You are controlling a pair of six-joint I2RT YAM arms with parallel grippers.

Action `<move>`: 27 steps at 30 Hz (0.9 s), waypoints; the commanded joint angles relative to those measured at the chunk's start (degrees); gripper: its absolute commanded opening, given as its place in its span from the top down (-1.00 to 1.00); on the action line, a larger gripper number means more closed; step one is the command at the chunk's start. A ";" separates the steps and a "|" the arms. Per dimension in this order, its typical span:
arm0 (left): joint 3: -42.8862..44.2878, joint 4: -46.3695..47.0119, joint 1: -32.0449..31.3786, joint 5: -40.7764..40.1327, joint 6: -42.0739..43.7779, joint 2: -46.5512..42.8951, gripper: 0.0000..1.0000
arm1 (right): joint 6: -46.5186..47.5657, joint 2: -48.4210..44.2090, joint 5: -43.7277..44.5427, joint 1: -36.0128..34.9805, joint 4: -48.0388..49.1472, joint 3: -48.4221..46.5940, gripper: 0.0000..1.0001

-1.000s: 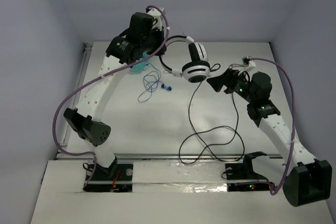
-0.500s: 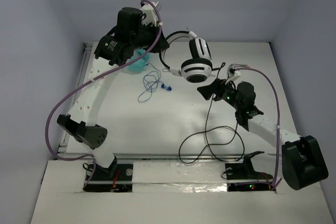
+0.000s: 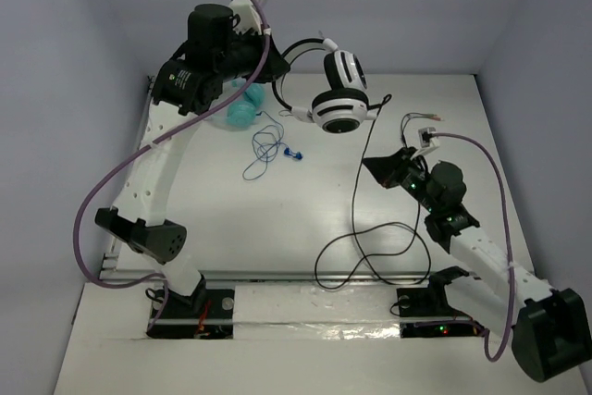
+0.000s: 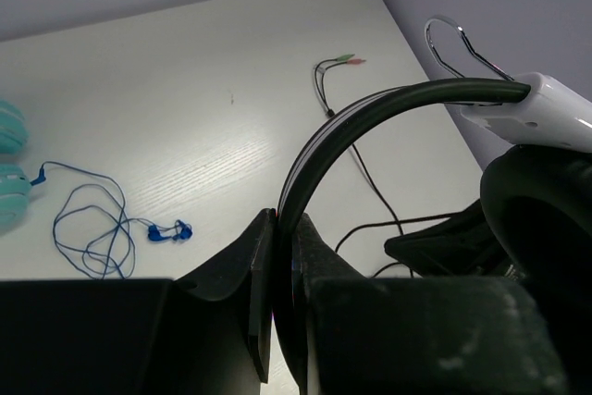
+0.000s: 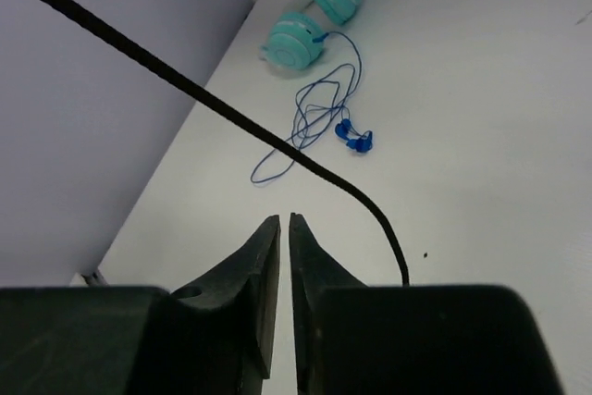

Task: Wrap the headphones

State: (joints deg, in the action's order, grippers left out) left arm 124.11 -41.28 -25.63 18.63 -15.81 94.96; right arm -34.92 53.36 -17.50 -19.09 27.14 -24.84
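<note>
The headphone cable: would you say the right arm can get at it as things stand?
Probably yes. The cable hangs free just past the right gripper with nothing between, but its jaws are closed beside it, so it would need to open first.

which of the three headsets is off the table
The black-and-white headphones, held in the air by the left fingers; the teal headphones and blue earbuds lie on the table.

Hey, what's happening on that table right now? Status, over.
Left hand shut on headphones headband, lifted. Right hand shut, cable runs past its tips, not gripped. Blue earbuds lie apart from cable.
</note>
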 commanded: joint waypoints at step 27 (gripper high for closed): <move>-28.90 43.00 1.72 14.86 -32.15 -12.33 1.00 | -6.39 34.61 4.31 -2.00 26.14 -8.90 0.86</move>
State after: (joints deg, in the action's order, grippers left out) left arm 100.88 -16.60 -24.40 31.07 -33.74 88.55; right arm -39.46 86.87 -13.10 -19.62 46.98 -30.48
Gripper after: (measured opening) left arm 0.054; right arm 0.084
